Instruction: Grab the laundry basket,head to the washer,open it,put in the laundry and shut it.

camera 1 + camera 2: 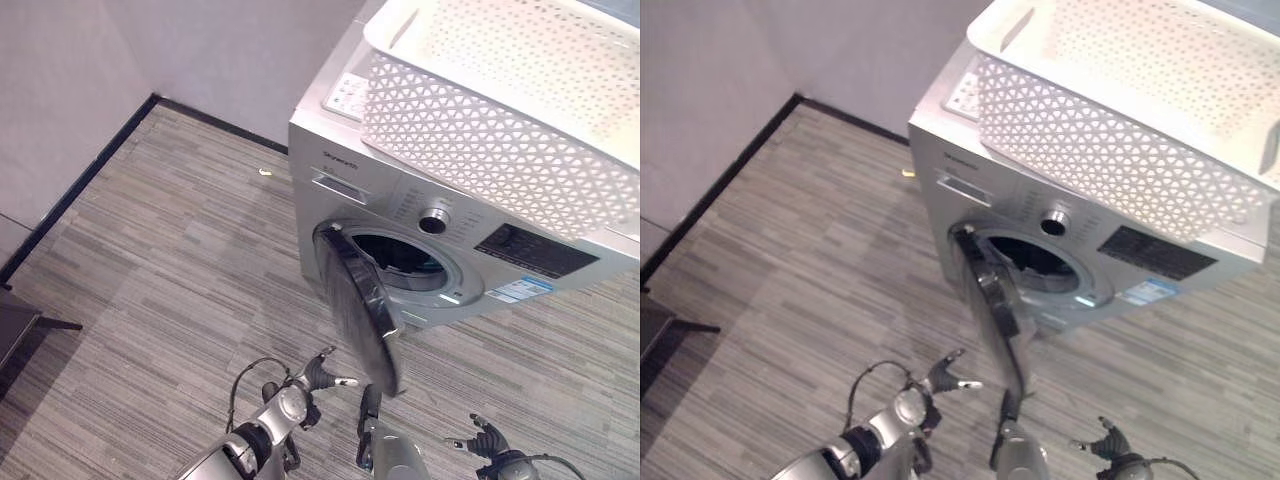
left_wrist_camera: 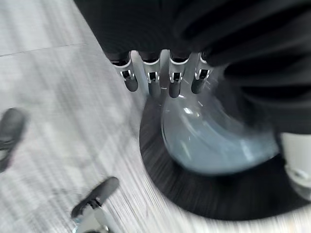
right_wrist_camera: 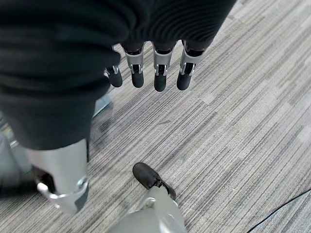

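A silver front-loading washer [image 1: 345, 165] stands at the right with its round dark-rimmed door [image 1: 360, 305] swung wide open toward me. Its drum opening [image 1: 405, 255] is dark inside. A white perforated laundry basket [image 1: 500, 110] rests on top of the washer, and the part of its inside that shows is bare. My left hand [image 1: 318, 376] is open just left of the door's lower edge. In the left wrist view its straight fingers [image 2: 153, 80] reach the door's glass bowl [image 2: 209, 141]. My right hand [image 1: 487, 440] hangs open, low at the right, fingers [image 3: 160, 73] spread above the floor.
Grey striped carpet [image 1: 180, 290] spreads out to the left of the washer. Grey walls with a black baseboard [image 1: 85, 180] close off the back and left. A small pale scrap [image 1: 264, 172] lies near the washer's corner. Dark furniture [image 1: 15, 325] pokes in at the left edge.
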Robot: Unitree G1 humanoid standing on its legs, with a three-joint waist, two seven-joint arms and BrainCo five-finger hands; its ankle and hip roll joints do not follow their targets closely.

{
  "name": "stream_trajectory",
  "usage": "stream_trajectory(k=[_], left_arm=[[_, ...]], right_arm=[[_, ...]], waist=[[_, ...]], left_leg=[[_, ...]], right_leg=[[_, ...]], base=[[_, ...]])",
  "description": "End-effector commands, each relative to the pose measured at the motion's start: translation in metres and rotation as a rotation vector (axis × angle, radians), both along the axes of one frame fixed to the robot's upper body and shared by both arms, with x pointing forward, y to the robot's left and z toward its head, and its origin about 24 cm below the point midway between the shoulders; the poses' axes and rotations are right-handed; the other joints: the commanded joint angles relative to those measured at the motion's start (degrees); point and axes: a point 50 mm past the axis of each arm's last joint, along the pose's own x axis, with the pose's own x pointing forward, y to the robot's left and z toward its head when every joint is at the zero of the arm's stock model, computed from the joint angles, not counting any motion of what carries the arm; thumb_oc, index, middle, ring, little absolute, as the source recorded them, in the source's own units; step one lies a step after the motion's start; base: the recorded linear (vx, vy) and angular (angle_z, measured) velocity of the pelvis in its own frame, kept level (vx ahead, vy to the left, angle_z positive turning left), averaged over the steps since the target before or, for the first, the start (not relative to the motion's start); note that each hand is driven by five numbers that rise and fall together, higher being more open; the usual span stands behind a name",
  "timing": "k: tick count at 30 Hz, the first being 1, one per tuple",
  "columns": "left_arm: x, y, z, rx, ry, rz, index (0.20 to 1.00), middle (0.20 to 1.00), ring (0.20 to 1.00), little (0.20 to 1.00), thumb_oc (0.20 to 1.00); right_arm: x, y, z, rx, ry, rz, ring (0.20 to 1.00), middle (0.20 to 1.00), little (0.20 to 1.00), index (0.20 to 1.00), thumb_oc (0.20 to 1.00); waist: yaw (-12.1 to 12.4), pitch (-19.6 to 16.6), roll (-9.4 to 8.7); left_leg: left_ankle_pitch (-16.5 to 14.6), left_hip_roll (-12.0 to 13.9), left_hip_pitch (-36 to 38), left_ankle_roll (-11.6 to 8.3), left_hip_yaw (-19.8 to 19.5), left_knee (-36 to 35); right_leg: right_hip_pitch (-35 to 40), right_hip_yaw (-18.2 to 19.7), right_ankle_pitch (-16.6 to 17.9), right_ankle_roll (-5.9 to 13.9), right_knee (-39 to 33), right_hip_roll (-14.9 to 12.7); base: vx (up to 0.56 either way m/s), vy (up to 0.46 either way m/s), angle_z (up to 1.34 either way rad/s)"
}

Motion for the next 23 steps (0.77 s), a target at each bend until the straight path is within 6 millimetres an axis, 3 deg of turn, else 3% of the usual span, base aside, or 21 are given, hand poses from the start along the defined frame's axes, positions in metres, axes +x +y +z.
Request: stream_trajectory(k=[1, 3, 5, 8, 9, 10, 12, 14, 15, 16, 18, 19, 20, 21, 23], left_arm=[[0.01, -0.11, 0.08, -0.256, -0.213, -0.355, 1.0, 1.0, 1.0, 1.0, 1.0], [0.006, -0.124, 0.098, -0.326, -0.242, -0.433, 1.0, 1.0, 1.0, 1.0, 1.0], [0.01, -0.114, 0.091, -0.314, -0.214, -0.389, 1.0, 1.0, 1.0, 1.0, 1.0], [0.019, -0.065, 0.046, -0.146, -0.096, -0.214, 1.0, 1.0, 1.0, 1.0, 1.0], [0.02, -0.035, 0.025, -0.049, -0.043, -0.122, 1.0, 1.0, 1.0, 1.0, 1.0], [0.009, 0.015, -0.006, 0.034, 0.085, 0.057, 1.0, 1.0, 1.0, 1.0, 1.0], [-0.006, 0.058, -0.027, 0.11, 0.164, 0.174, 1.0, 1.0, 1.0, 1.0, 1.0], [-0.031, 0.114, -0.046, 0.208, 0.266, 0.314, 1.0, 1.0, 1.0, 1.0, 1.0], [-0.031, 0.114, -0.046, 0.208, 0.266, 0.314, 1.0, 1.0, 1.0, 1.0, 1.0], [-0.057, 0.151, -0.056, 0.259, 0.341, 0.41, 1.0, 1.0, 1.0, 1.0, 1.0], [-0.089, 0.184, -0.065, 0.264, 0.448, 0.564, 1.0, 1.0, 1.0, 1.0, 1.0], [-0.105, 0.195, -0.068, 0.274, 0.493, 0.606, 1.0, 1.0, 1.0, 1.0, 1.0], [-0.105, 0.195, -0.068, 0.274, 0.493, 0.606, 1.0, 1.0, 1.0, 1.0, 1.0], [-0.14, 0.217, -0.073, 0.244, 0.598, 0.767, 1.0, 1.0, 1.0, 1.0, 1.0], [-0.158, 0.227, -0.074, 0.215, 0.64, 0.875, 1.0, 1.0, 1.0, 1.0, 1.0]], right_arm=[[0.014, 0.003, 0.003, -0.023, -0.017, 0.023, 1.0, 1.0, 1.0, 1.0, 1.0], [0.015, -0.002, 0.006, -0.031, -0.026, 0.025, 1.0, 1.0, 1.0, 1.0, 1.0], [0.009, -0.006, 0.005, -0.042, -0.008, 0.023, 1.0, 1.0, 1.0, 1.0, 1.0], [-0.008, -0.009, -0.001, -0.057, 0.071, 0.007, 1.0, 1.0, 1.0, 1.0, 1.0], [-0.012, -0.007, -0.004, -0.051, 0.089, 0.0, 1.0, 1.0, 1.0, 1.0, 1.0], [-0.021, -0.006, -0.008, -0.037, 0.121, -0.039, 1.0, 1.0, 1.0, 1.0, 1.0], [-0.031, -0.006, -0.011, -0.026, 0.151, -0.058, 1.0, 1.0, 1.0, 1.0, 1.0], [-0.039, -0.007, -0.013, -0.012, 0.173, -0.07, 1.0, 1.0, 1.0, 1.0, 1.0], [-0.039, -0.007, -0.013, -0.012, 0.173, -0.07, 1.0, 1.0, 1.0, 1.0, 1.0], [-0.047, -0.009, -0.014, -0.006, 0.199, -0.091, 1.0, 1.0, 1.0, 1.0, 1.0], [-0.05, -0.008, -0.015, 0.006, 0.209, -0.098, 1.0, 1.0, 1.0, 1.0, 1.0], [-0.05, -0.008, -0.015, 0.017, 0.209, -0.104, 1.0, 1.0, 1.0, 1.0, 1.0], [-0.05, -0.008, -0.015, 0.017, 0.209, -0.104, 1.0, 1.0, 1.0, 1.0, 1.0], [-0.053, -0.007, -0.016, 0.039, 0.216, -0.13, 1.0, 1.0, 1.0, 1.0, 1.0], [-0.054, -0.004, -0.017, 0.053, 0.217, -0.132, 1.0, 1.0, 1.0, 1.0, 1.0]], waist=[[-3.64, 0.94, -2.92], [-4.41, -0.18, -2.33], [-4.58, -1.06, -1.83], [-4.09, -2.56, -1.08], [-3.67, -3.05, -0.9], [-2.8, -3.63, -0.55], [-1.9, -4.28, -0.16], [-0.87, -5.01, 0.14], [-0.87, -5.01, 0.14], [-0.03, -5.98, 0.38], [0.72, -7.01, 0.55], [0.96, -7.57, 0.55], [0.93, -7.56, 0.54], [1.74, -9.14, 0.63], [2.24, -9.92, 0.5]], left_leg=[[2.89, -0.39, 0.98, -4.96, -0.28, -2.88], [2.51, -0.2, 2.36, -4.78, 0.42, -2.88], [2.11, -0.09, 4.41, -4.69, 1.41, -2.88], [1.7, -0.11, 7.05, -4.78, 2.57, -2.88], [1.69, -0.14, 7.71, -4.82, 2.83, -2.88], [1.66, -0.26, 8.83, -4.9, 2.8, -2.88], [1.55, -0.3, 9.79, -5.02, 2.6, -2.88], [1.6, -0.43, 10.52, -5.2, 2.3, -2.88], [1.6, -0.43, 10.53, -5.19, 2.29, -2.88], [1.33, -0.47, 11.31, -5.29, 1.9, -2.88], [1.07, -0.62, 12.18, -5.31, 1.68, -2.88], [0.88, -0.71, 12.61, -5.29, 1.54, -2.88], [0.88, -0.71, 12.63, -5.29, 1.53, -2.88], [0.3, -1.14, 13.9, -5.12, 1.07, -2.88], [0.04, -1.37, 14.64, -5.03, 0.77, -2.88]], right_leg=[[1.58, 4.18, 12.02, 2.02, -11.54, 1.54], [2.22, 4.87, 11.89, 2.05, -11.48, 1.54], [3.44, 5.19, 11.65, 2.03, -11.47, 1.53], [5.49, 5.18, 11.19, 1.97, -11.58, 1.42], [6.15, 5.12, 11.04, 1.91, -11.66, 1.45], [7.4, 4.93, 10.72, 1.81, -11.72, 1.44], [8.43, 4.58, 10.38, 1.7, -11.77, 1.45], [9.62, 4.34, 10.19, 1.52, -11.92, 1.52], [9.63, 4.33, 10.18, 1.52, -11.92, 1.52], [10.78, 4.01, 9.91, 1.52, -12.04, 1.46], [11.85, 3.65, 9.55, 1.49, -12.05, 1.36], [12.45, 3.58, 9.32, 1.5, -12.05, 1.36], [12.48, 3.57, 9.32, 1.51, -12.05, 1.35], [14.06, 3.18, 8.87, 1.5, -12.05, 1.06], [15.11, 2.76, 8.65, 1.52, -12.05, 0.81]], base=[[0.06, -0.02, -0.47], [0.09, -0.015, -0.48], [0.1, -0.02, -0.24], [0.1, -0.025, -0.23], [0.1, -0.059, -0.18], [0.1, -0.061, -0.12], [0.08, -0.036, 0.03], [0.06, -0.021, 0.14], [0.08, -0.02, 0.19], [0.08, -0.011, 0.29], [0.09, -0.001, 0.24], [0.05, 0.007, 0.08], [0.09, 0.02, 0.05], [0.08, 0.018, 0.05], [0.08, 0.012, 0.04]])
